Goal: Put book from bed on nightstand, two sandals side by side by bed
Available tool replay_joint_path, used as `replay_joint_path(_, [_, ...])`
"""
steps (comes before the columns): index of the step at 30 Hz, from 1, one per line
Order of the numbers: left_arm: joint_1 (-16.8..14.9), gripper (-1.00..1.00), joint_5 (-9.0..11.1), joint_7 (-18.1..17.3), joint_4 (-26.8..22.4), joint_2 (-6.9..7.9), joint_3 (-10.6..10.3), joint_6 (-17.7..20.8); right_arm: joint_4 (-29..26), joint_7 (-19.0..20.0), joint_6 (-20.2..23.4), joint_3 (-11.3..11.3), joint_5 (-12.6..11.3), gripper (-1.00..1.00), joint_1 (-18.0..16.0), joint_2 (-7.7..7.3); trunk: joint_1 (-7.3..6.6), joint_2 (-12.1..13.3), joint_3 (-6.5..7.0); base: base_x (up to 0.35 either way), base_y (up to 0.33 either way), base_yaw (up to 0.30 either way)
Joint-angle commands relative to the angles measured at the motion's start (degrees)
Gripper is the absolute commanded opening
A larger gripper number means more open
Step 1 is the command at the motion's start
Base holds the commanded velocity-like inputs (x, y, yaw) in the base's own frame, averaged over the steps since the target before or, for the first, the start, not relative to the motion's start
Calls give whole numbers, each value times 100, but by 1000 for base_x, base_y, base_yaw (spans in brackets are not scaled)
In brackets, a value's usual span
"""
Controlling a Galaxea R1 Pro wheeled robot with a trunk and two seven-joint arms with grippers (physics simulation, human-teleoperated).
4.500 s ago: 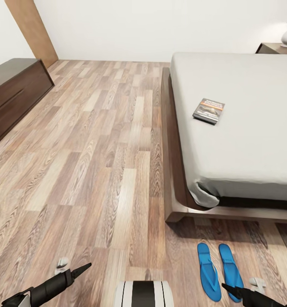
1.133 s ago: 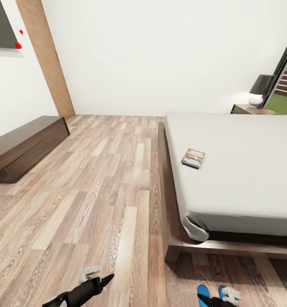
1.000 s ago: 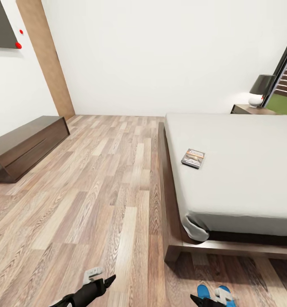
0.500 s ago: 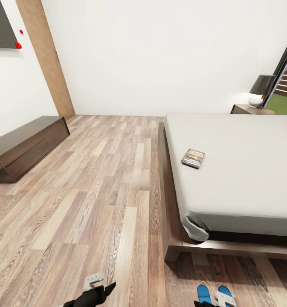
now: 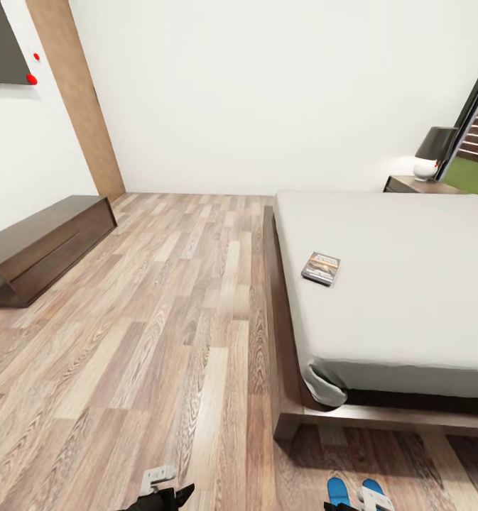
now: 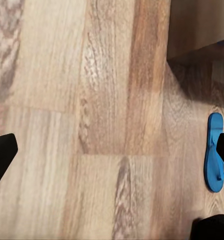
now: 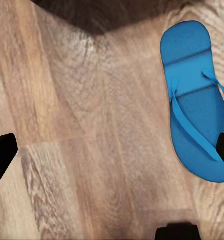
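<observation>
Nearest, both grippers, left gripper (image 6: 112,150) and right gripper (image 7: 112,145), hang wide-jawed and empty over the floor (image 5: 160,319); they have sunk lower since. The two sandals (image 5: 354,491) lie paired at the bed (image 5: 409,284), the book (image 5: 321,268) on it.

The large low bed with a dark wooden frame (image 5: 285,397) fills the right of the wood-plank floor (image 5: 160,319). The small thin paperback book (image 5: 321,268) lies on its mattress, near the left edge. Two blue flat sandals (image 5: 354,491) sit side by side on the floor before the bed's foot (partly cut off). A long low dark wooden bench (image 5: 40,245) stands against the left wall.
</observation>
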Motion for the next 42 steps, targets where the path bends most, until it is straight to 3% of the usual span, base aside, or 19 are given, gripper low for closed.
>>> replay_joint_path(1, [-4, 100, -18, -32, 10, -2, 42, -9, 2, 25, 8, -11, -43, 100, -2, -1, -1, -2, -4, 0, 0, 55])
replay_joint_path(19, [-3, 100, -18, -29, 28, -66, 39, -29, 3, 25, 8, -12, -44, 100, -2, -30, -1, -2, -4, 0, 0, 248])
replay_joint_path(42, [-3, 100, -21, -20, 171, -99, 42, -418, 3, 18, 8, -12, -15, 100, -2, -27, -1, -2, -4, 0, 0, 276])
